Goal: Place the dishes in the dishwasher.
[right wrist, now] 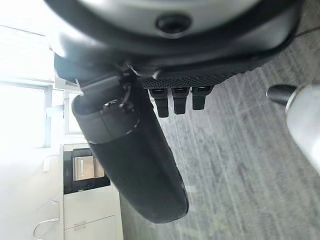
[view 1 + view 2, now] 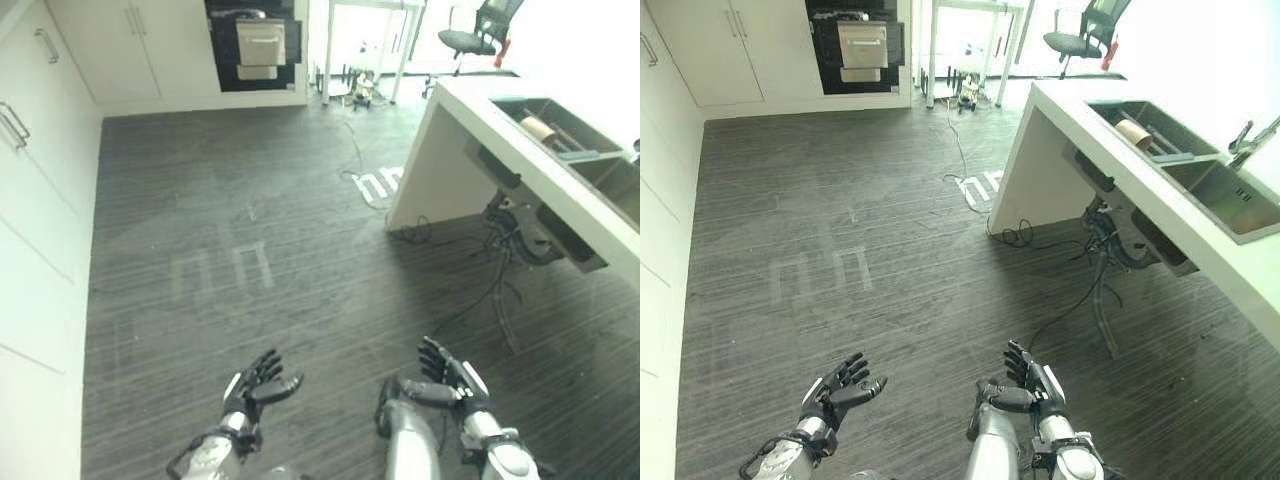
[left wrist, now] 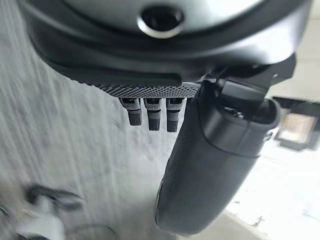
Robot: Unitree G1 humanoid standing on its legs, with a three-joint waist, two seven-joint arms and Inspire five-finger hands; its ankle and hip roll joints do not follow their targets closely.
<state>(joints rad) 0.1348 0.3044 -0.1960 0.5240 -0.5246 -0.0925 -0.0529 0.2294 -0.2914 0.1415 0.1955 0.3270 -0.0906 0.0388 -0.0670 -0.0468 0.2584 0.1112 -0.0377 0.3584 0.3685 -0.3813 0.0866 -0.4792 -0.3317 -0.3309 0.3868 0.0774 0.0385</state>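
Left eye view: left hand (image 2: 255,388) and right hand (image 2: 450,382) are held over bare floor, fingers relaxed, nothing grasped. Dishes (image 2: 1140,135) are seen in the sink (image 2: 1232,206) at 2 o'clock. Judged rigid, breakable, possibly slick; rim grasp advised.

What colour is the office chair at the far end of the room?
Black; the office chair shows best in the left eye view.

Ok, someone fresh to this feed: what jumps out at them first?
Probably the two dark hands low in the view, left hand and right hand, both open and holding nothing above the dark wood floor. Next, the white counter to the right with its sink and something brownish in the tray beside it. The dark appliance stands against the far wall.
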